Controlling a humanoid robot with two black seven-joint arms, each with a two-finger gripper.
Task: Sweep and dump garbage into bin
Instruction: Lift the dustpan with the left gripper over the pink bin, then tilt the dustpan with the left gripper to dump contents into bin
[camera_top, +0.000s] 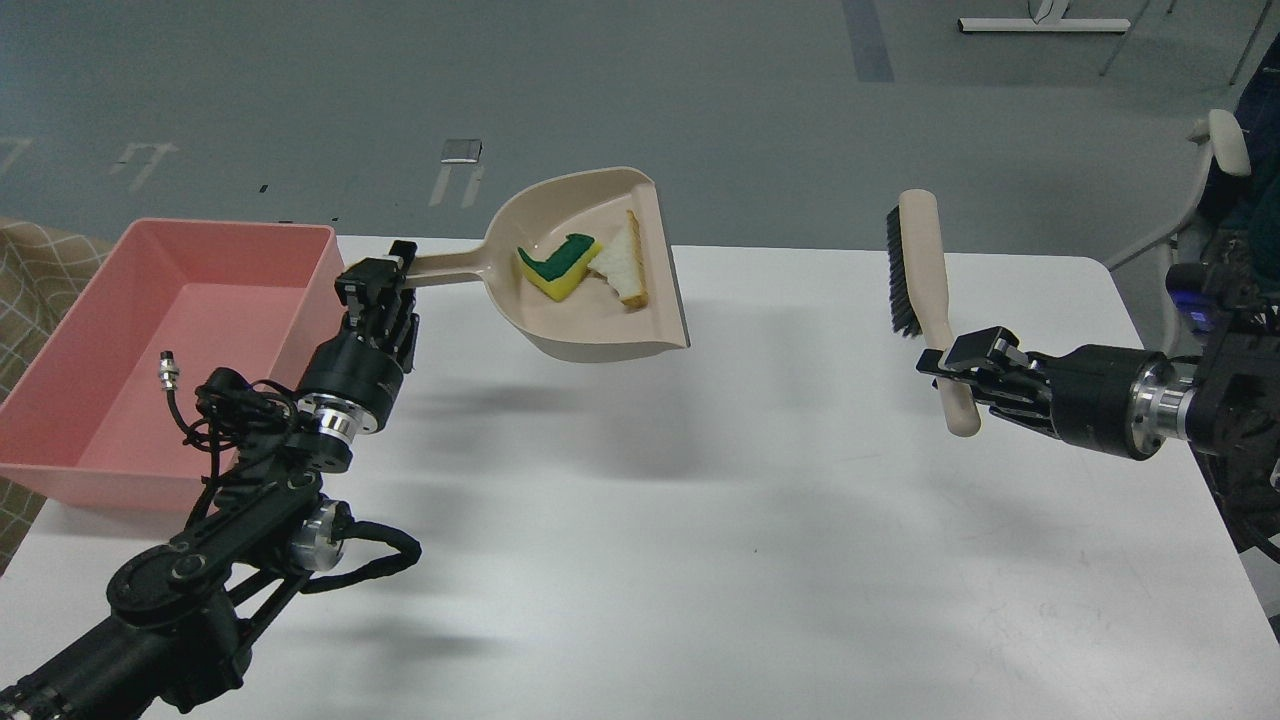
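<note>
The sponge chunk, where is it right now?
In the head view, left of centre, the sponge chunk lies in the raised dustpan beside the crust strip, right of the pink bin.

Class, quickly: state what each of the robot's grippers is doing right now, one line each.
Left gripper: closed on the dustpan handle, pan lifted with the garbage in it.
Right gripper: closed on the brush handle, brush held off the table.

1. A white table (700, 520) with rounded corners fills the near view, soft shadows across it.
2. Grey floor (640, 100) stretches behind, marked with pale tape.
3. A chair's armrest (1228, 142) shows beyond the table's far right corner.
4. Checked beige fabric (40, 270) lies past the left edge.
</note>
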